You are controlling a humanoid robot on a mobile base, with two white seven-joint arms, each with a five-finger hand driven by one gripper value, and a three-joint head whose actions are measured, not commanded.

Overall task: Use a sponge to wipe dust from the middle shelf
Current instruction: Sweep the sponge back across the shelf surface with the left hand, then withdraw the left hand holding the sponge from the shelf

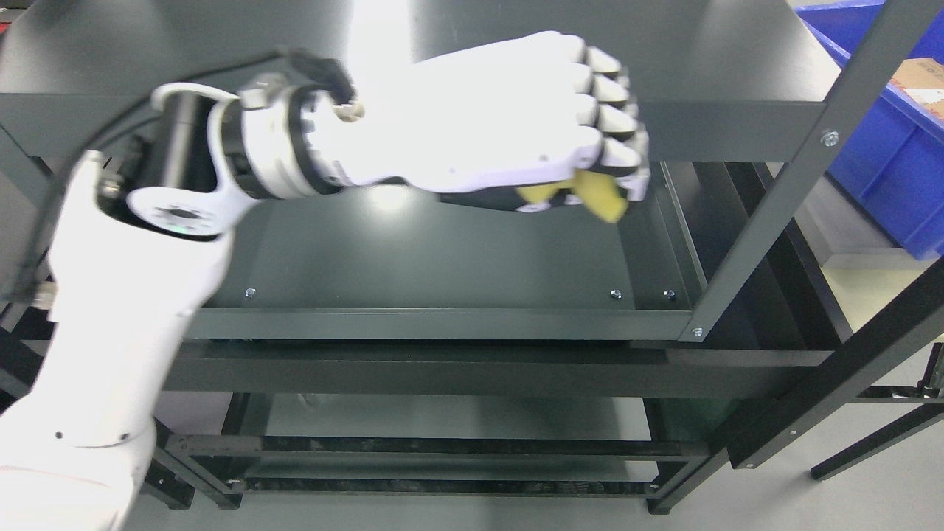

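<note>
Yellow sponge point(601, 195) shows from under the curled fingers point(616, 122) of the left hand point(516, 125), which is closed around it, palm downward; only the sponge's lower corner and a smaller patch nearer the thumb are visible, the rest hidden inside the grip. White and glossy, the hand's arm point(110, 310) comes in from the lower left and bends at the wrist to reach across the rack; the hand with the sponge is raised in front of the top shelf's front edge, above the level of the dark metal middle shelf; the sponge does not touch that shelf's surface. A blue bin point(885, 169) stands beyond the rack's right upright point(774, 221); pale floor point(870, 494) shows below.
</note>
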